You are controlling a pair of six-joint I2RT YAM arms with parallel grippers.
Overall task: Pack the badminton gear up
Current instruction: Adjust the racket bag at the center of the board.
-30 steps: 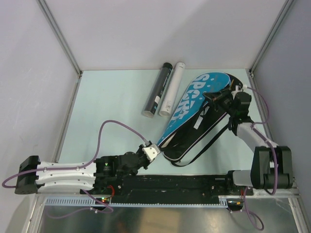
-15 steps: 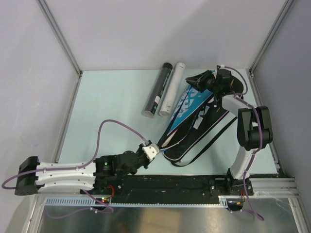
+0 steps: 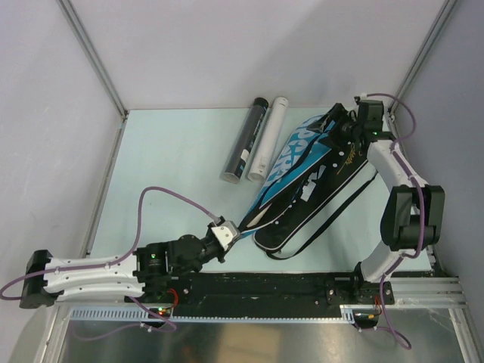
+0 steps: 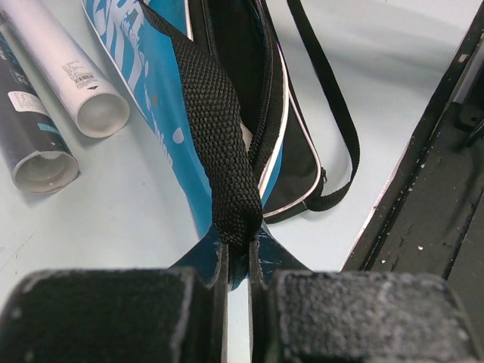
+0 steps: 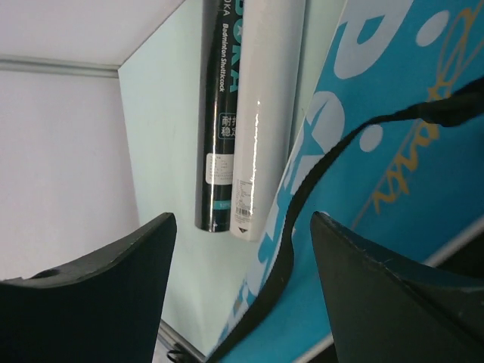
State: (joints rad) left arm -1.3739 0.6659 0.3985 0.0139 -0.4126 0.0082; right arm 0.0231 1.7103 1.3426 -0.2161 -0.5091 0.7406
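A blue and black racket-shaped "SPORT" bag [image 3: 302,170] lies slanted on the pale green table, its wide end at the far right. My left gripper [image 3: 224,233] is shut on the bag's narrow end. In the left wrist view the left gripper [image 4: 238,253] pinches the black webbing strap [image 4: 219,128] and the blue fabric [image 4: 144,53]. My right gripper [image 3: 342,125] hovers at the bag's wide end. In the right wrist view the right gripper [image 5: 242,291] is open, with the blue bag [image 5: 393,174] and a black strap [image 5: 302,204] behind the gap. No rackets or shuttlecocks show.
A black tube [image 3: 246,140] and a white tube [image 3: 268,140] lie side by side left of the bag, also seen as black tube [image 5: 219,113] and white tube [image 5: 265,113]. A black rail [image 3: 287,283] runs along the near edge. Walls and frame posts close the table's sides.
My right gripper held the bag's black strap, then opened and let it go; the strap now lies loose across the bag. My left arm barely moved, still holding the narrow end.
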